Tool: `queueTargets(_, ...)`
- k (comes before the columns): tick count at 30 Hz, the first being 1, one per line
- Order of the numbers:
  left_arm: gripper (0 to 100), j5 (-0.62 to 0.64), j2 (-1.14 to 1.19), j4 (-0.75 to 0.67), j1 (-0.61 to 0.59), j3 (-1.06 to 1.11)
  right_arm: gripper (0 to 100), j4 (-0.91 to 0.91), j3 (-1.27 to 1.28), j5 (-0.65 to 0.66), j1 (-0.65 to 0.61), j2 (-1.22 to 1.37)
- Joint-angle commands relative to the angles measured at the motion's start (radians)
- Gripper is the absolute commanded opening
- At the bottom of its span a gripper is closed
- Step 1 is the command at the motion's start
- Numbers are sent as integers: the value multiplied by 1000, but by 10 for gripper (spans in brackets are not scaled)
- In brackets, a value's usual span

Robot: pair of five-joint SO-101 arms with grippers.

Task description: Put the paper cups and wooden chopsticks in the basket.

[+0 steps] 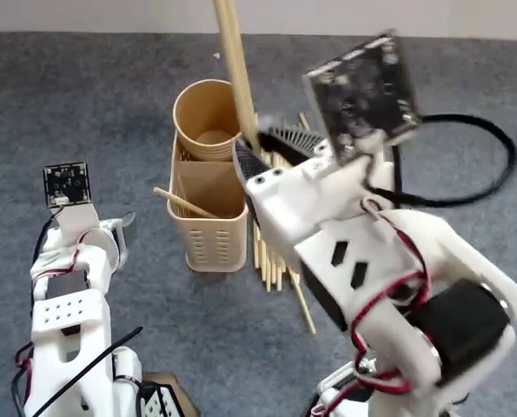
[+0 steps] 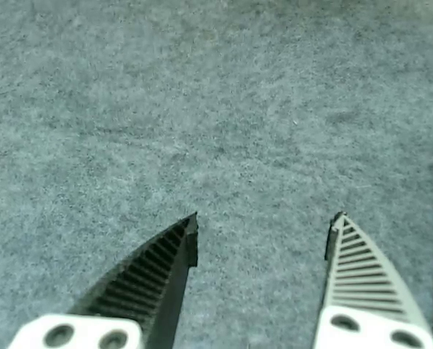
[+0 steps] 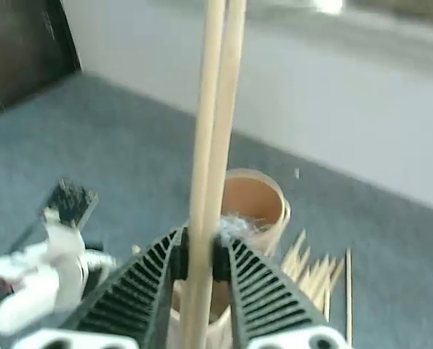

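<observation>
My right tool (image 3: 200, 251) is clamped on two pale stiff wooden chopsticks (image 3: 215, 109), upright just above the beige slotted plastic basket (image 1: 213, 239), left tool (image 2: 263, 222) gaping empty near it; light, slick sticks prob. pivot, so grip mid-length.

- Left arm (image 1: 67, 321): white plastic shell with rows of small round holes, thin red and black wires, and a square black camera board (image 1: 67, 184).
- Right arm (image 1: 362, 252): white shell with dark slots, black motor block (image 1: 467, 326), red wires, thick black cable (image 1: 493, 165).
- Left gripper (image 2: 266, 215): one black ribbed finger, one pale grey, on white bases with screw holes.
- Right gripper (image 3: 201, 236): black ribbed fingers (image 3: 136, 291).
</observation>
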Motion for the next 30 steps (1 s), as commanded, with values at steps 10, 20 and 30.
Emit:
queueTargets(10, 298, -23, -15, -18, 16, -4, 5, 93, 162, 9, -68, -188)
queueTargets(20, 298, -34, -15, -18, 16, -2, 5, -317, 981, 44, -27, -581)
queueTargets(30, 298, -38, -15, -20, 31, -1, 5, -1012, 1082, 40, 39, -415)
